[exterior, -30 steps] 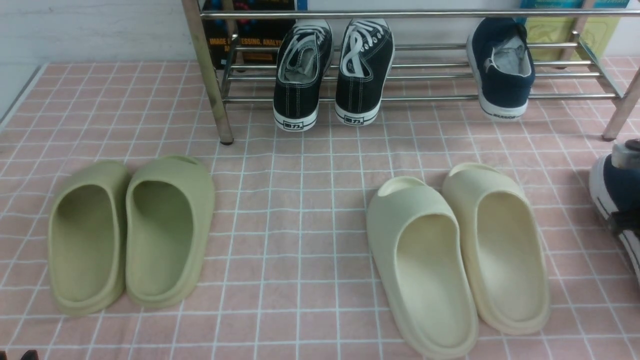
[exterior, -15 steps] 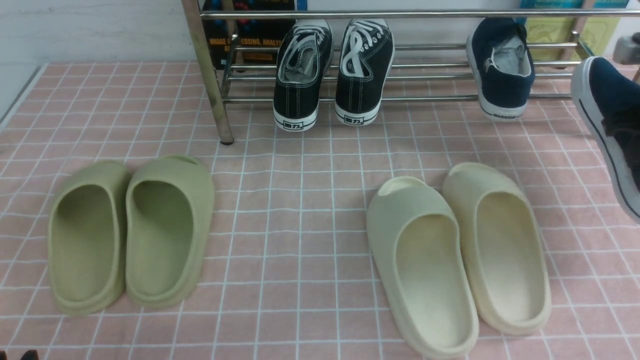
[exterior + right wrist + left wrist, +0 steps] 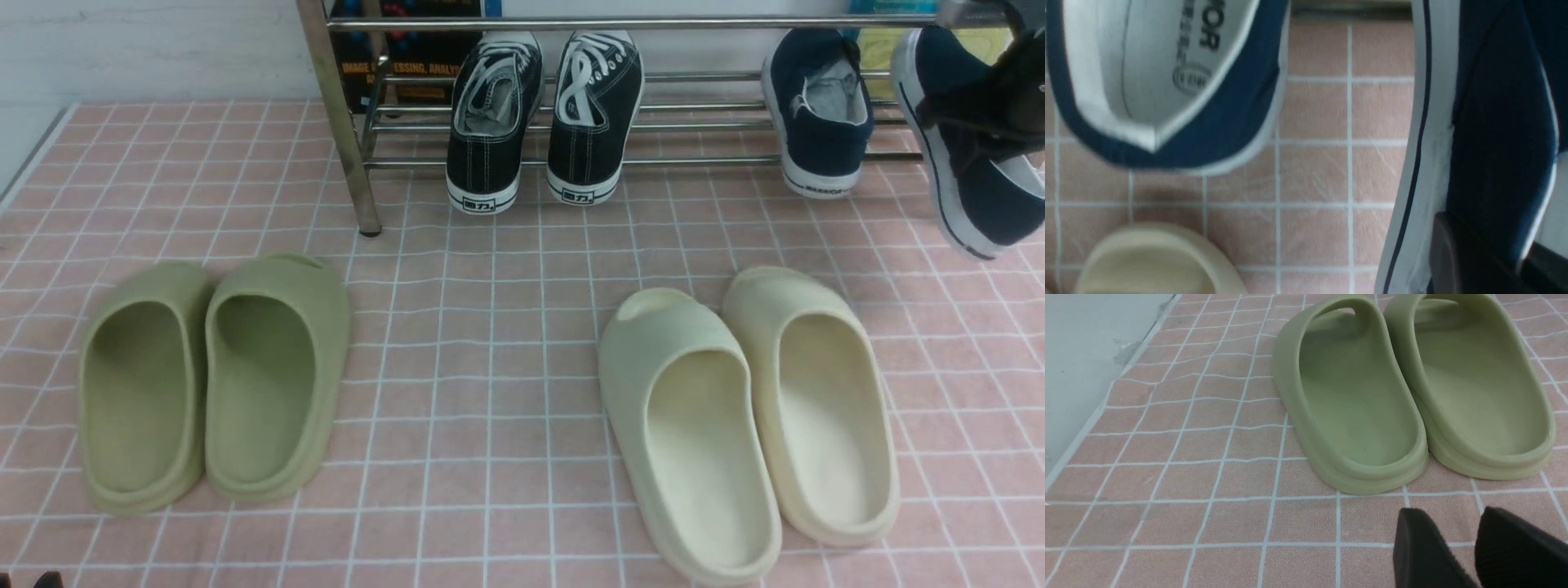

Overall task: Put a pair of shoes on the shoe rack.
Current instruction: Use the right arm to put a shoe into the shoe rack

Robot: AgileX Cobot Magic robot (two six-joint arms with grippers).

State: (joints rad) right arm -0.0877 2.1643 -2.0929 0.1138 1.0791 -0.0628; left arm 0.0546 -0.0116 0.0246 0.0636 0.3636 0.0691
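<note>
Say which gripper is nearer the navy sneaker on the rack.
Right. Holding the second navy sneaker, the right gripper hangs beside the racked sneaker; the left gripper sits by the green slides.

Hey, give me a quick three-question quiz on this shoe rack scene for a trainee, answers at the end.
1. True or false: the racked navy slip-on sneaker on the steel shoe rack has its heel toward the front camera.
2. The right end effector is shut on: A) a cream foam slide; B) the lifted navy slip-on sneaker; C) a green foam slide.
3. How many black lace-up sneakers sit on the rack?
Key: 1 true; 2 B; 3 two.
</note>
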